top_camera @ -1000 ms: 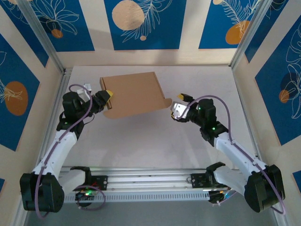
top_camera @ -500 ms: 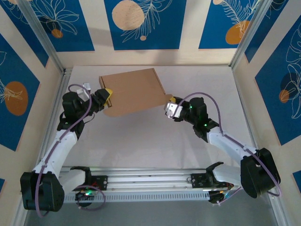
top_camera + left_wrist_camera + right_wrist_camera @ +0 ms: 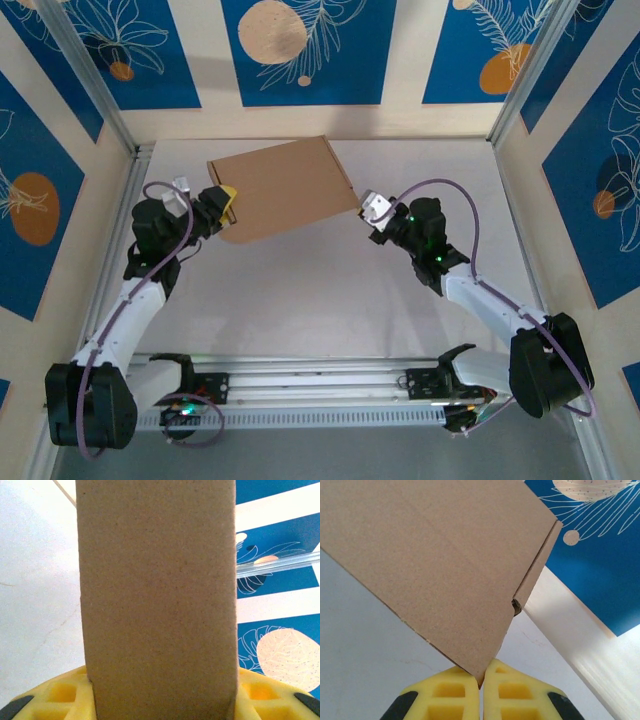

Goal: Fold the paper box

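Top view: left hand [image 3: 224, 206] grasping paper box [image 3: 285, 188] at left edge. Right wrist view: right hand [image 3: 481, 677] clenched on box corner, side flap seam visible.

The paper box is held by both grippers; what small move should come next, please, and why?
Probably the right gripper should gently raise its corner of the paper box: it pinches only the tip, while the left gripper clamps the opposite edge.
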You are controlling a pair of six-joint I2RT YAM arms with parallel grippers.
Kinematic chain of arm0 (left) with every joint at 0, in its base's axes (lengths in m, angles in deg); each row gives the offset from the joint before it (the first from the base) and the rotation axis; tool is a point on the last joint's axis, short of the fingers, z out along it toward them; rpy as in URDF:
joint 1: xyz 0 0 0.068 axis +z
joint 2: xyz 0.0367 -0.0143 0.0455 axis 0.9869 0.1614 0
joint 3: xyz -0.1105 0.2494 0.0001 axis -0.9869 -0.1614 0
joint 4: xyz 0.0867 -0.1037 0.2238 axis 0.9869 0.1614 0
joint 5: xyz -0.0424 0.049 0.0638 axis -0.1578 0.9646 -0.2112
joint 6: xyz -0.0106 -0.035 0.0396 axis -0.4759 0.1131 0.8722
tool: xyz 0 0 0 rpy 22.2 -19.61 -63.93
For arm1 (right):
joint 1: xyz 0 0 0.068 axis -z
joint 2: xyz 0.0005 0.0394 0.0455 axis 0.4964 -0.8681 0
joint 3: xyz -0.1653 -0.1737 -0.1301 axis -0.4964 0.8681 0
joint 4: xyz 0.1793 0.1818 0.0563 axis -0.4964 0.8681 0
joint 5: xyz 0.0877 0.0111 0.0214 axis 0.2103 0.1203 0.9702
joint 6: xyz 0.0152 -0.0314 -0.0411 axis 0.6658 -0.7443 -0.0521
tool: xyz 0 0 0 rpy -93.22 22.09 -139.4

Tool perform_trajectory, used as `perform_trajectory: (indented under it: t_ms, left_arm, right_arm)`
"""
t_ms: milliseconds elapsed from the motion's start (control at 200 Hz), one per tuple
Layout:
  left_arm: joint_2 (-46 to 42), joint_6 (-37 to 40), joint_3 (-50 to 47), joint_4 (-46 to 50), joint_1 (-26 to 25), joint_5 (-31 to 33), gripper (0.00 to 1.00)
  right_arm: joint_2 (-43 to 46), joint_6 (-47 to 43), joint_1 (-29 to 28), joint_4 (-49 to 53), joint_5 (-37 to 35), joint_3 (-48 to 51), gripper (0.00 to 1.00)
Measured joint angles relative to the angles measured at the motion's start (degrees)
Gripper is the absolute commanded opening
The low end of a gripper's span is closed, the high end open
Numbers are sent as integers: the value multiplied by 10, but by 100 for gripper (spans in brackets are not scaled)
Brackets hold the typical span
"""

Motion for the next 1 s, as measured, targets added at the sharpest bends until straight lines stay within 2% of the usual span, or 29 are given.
perform_trajectory:
  t_ms: [230,660,785,870,1000]
  left_arm:
    - [6,-49,-28,-55,0,6,27]
    - [6,-71,-43,-77,2,11,26]
    - [5,-75,-46,-79,2,18,26]
    - [2,-74,-48,-79,2,21,26]
    - [2,-74,-50,-78,2,21,26]
  right_arm:
    - [-8,155,6,-46,28,0,13]
    - [-83,457,74,-170,250,-2,21]
    - [-106,511,81,-177,288,-19,32]
    - [-107,514,82,-136,298,-39,34]
    - [-77,506,82,-49,292,-50,53]
